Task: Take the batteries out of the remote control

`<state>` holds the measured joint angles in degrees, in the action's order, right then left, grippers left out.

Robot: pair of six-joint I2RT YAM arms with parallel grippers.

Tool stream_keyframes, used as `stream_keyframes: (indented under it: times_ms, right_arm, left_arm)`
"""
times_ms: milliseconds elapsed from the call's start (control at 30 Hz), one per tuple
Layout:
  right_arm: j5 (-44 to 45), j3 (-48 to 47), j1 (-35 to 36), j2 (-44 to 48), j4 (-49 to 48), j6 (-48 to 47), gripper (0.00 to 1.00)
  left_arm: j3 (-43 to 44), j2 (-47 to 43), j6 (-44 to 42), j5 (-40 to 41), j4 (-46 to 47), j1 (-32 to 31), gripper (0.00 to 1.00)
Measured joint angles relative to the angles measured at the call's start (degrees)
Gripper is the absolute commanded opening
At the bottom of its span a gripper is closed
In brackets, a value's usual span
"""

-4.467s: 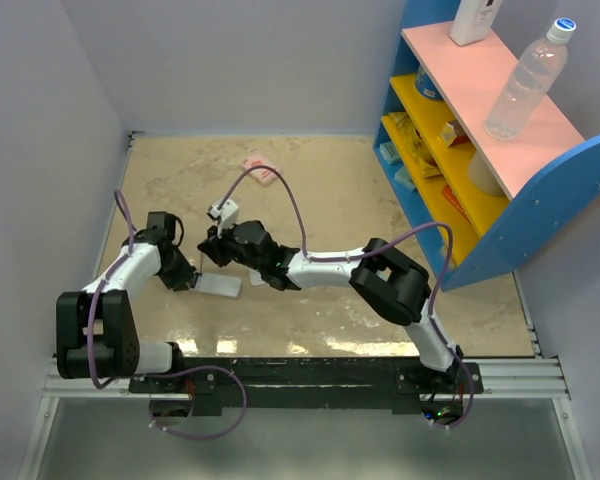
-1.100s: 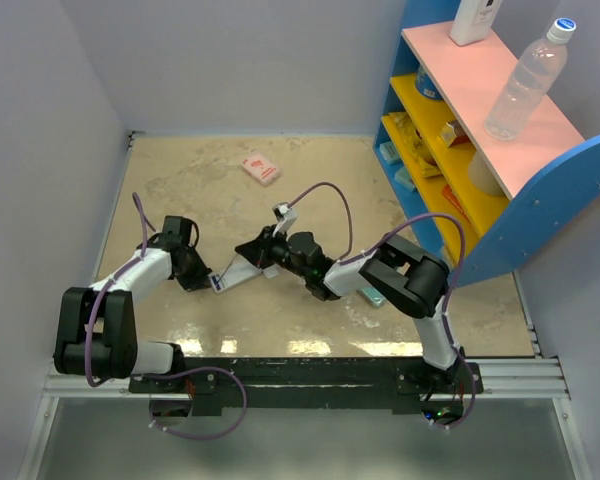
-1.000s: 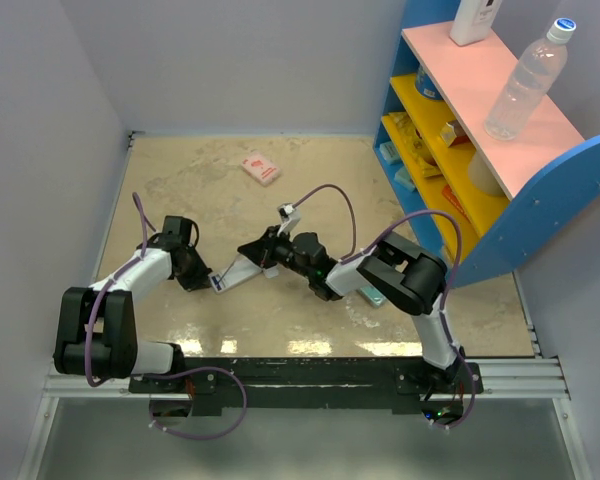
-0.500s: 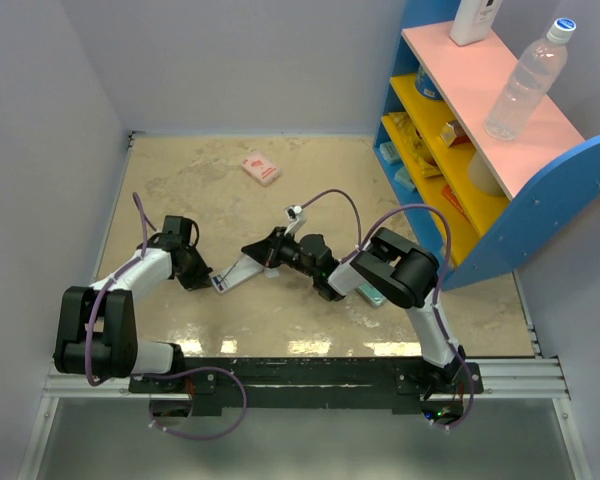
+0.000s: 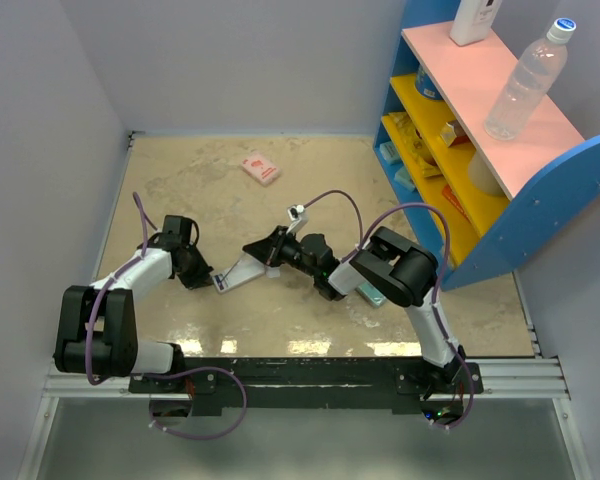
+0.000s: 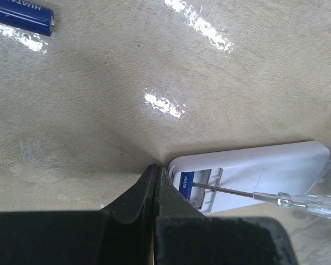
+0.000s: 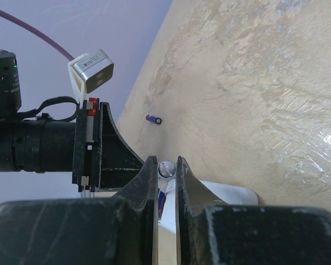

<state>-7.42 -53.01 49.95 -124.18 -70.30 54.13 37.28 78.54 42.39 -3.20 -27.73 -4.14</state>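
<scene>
Butting the end of the remote control (image 6: pixel 254 168) with fingers pressed together, the left gripper (image 6: pixel 156 171) appears to steady it; 1 loose battery (image 6: pixel 22 19) lies apart. The other battery (image 6: pixel 186 182) sits in the open bay, a screwdriver (image 6: pixel 281 197) tip at it, handle pinched by the right gripper (image 7: pixel 166 165). Prying looks to be the step; next, lever it up gently.

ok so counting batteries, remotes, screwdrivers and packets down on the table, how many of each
batteries: 2, a loose battery and a seated battery in the open bay
remote control: 1
screwdriver: 1
pink packet: 1
teal packet: 1
total: 6
</scene>
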Motion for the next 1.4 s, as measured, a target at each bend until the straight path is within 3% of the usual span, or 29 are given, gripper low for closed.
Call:
stream_keyframes:
  times_ms: [533, 1400]
  right_arm:
    - [0.2, -0.2, -1.3, -2.5, -1.8, 5.4, 0.0]
    - [-0.1, -1.3, -1.3, -3.1, -2.1, 4.6, 0.0]
  left_arm:
    - [-0.5, 0.0, 0.1, -1.3, 1.9, 0.0, 0.0]
    - [-1.4, -1.3, 0.0, -2.4, 1.2, -0.1, 0.0]
